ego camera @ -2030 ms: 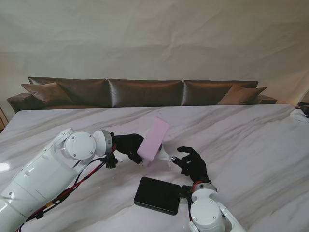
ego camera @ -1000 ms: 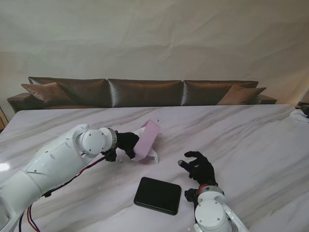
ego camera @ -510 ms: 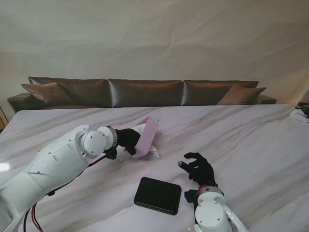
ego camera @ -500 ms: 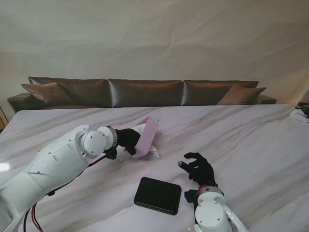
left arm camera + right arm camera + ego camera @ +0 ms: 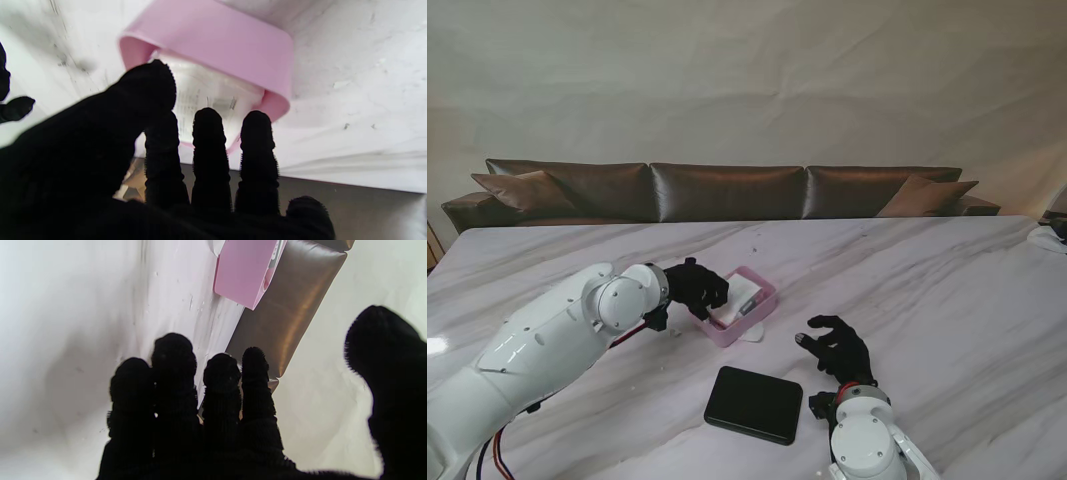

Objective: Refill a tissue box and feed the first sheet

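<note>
The pink tissue box (image 5: 745, 306) lies flat on the marble table (image 5: 937, 275) with its open side up and a white tissue pack (image 5: 737, 296) inside. In the left wrist view the box (image 5: 217, 43) shows the pack (image 5: 206, 93) with printed text. My left hand (image 5: 695, 288) is at the box's left wall, fingers (image 5: 208, 133) outside it and thumb over the inside, opening to let go of the wall. My right hand (image 5: 835, 345) hovers open to the right of the box, apart from it; its view shows the box (image 5: 243, 276) beyond the fingers (image 5: 173, 353).
A black flat lid (image 5: 754, 404) lies nearer to me than the box, between the two arms. A scrap of white sheet (image 5: 753, 337) sticks out at the box's near side. A brown sofa (image 5: 727, 190) runs behind the table's far edge.
The box was held tilted on edge by my left hand; it has come down flat, open side up. My right hand moved only a little and has stayed still since.
</note>
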